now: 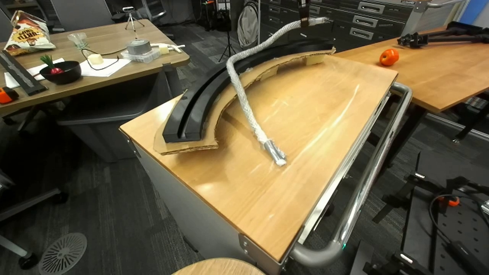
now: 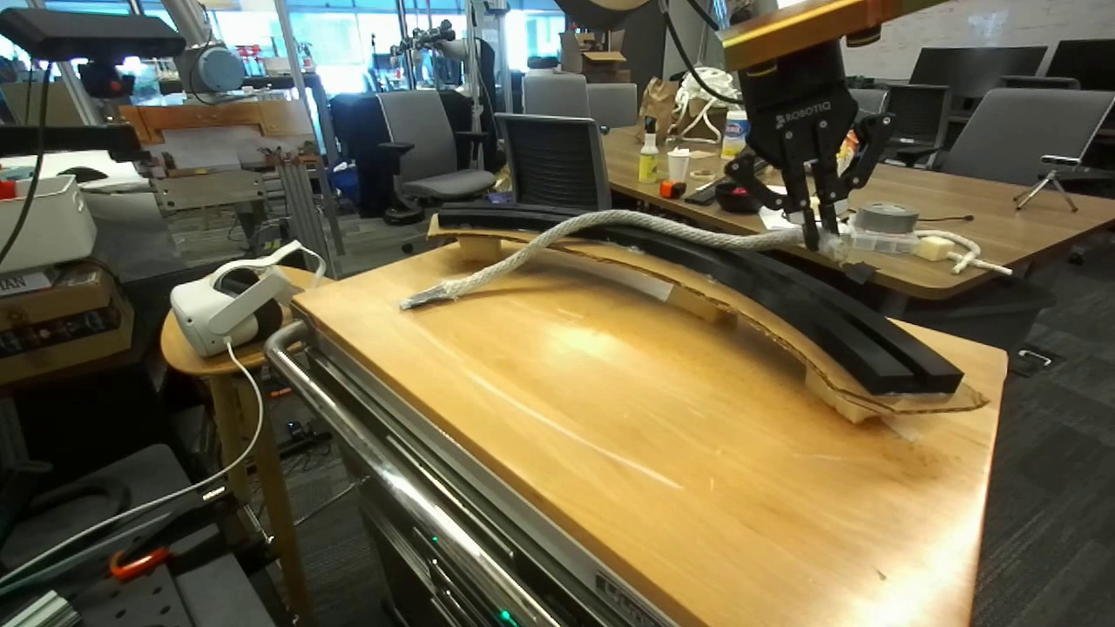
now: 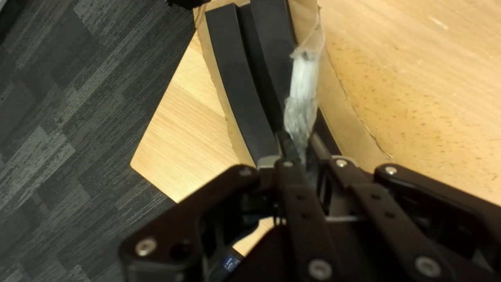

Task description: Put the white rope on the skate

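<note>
black arc-shaped grooved skate [image 2: 780, 289]: groove upward | thick braided grey-white rope [image 1: 243, 101]: bent, one end raised, other inside skate's curve

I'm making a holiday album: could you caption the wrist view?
Robot fingers pinch the white rope near its end, above the grooved black skate.

Thick rope [image 1: 236, 82], one; curved track [image 2: 784, 287], one; gripper [image 2: 820, 233], one. Tomato [image 1: 389, 57], one; headset [image 2: 209, 309], one; bowl [image 1: 65, 76], one; chip bag [image 1: 30, 35], one.

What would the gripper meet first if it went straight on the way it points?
Probably the black skate: the wrist view shows it beyond the gripper, which is shut on the white rope. How far below is hard to judge.
</note>
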Tool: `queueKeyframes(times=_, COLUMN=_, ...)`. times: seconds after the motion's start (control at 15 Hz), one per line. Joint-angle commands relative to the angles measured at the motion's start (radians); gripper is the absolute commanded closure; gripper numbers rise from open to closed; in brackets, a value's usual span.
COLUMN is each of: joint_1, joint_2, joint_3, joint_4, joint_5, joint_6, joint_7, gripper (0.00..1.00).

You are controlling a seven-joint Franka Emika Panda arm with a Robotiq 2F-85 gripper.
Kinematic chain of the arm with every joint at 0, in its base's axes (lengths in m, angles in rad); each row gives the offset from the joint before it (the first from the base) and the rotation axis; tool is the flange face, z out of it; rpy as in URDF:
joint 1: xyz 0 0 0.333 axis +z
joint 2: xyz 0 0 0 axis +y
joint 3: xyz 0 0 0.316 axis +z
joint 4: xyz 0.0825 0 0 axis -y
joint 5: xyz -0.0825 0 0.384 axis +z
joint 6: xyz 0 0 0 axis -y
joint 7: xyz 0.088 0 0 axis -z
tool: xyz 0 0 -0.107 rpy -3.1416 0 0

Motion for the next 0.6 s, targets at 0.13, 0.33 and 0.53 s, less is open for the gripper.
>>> queueKeyframes(times=0.13, joint_1=-0.034, joint_2=0.068, joint_3=0.009, joint_4=0.063, joint_5=0.047, joint_6=-0.018, joint_7=-0.065, gripper=0.97)
queueKeyframes(times=0.33, joint_1=-0.047, joint_2=0.088, joint_3=0.003, joint_4=0.078, joint_5=0.047, joint_6=-0.024, joint_7=-0.077, gripper=0.97)
queueKeyframes(times=0.53, joint_1=-0.056, joint_2=0.103, joint_3=0.001, joint_4=0.098, joint_5=0.04, joint_6=-0.024, joint_7=-0.088, gripper=0.97)
